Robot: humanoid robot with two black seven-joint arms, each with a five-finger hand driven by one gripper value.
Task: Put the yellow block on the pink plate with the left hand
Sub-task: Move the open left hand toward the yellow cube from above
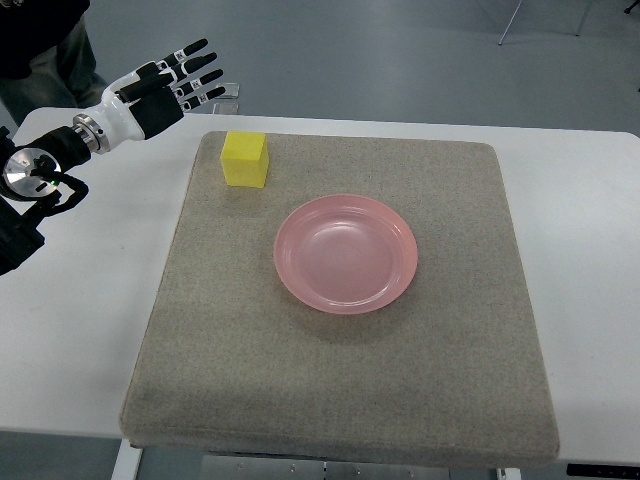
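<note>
My left hand [165,85] hovers, fingers spread, off the mat's [200,330] far-left corner; block [245,159] looks light, rigid — pinch opposite faces.

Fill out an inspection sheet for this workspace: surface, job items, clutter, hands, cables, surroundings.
Surface: white table with a grey mat lying flat on it.
Job items: yellow block upright near the mat's far left corner; pink plate at mid-mat, empty, apart from the block.
Clutter: nothing seen.
Hands: left hand open, fingers spread, beyond the table's far left edge, left of the block and not touching it; right hand not in view.
Cables: nothing seen.
Surroundings: grey floor; a person's dark clothing at top left; chair legs at top right.
</note>
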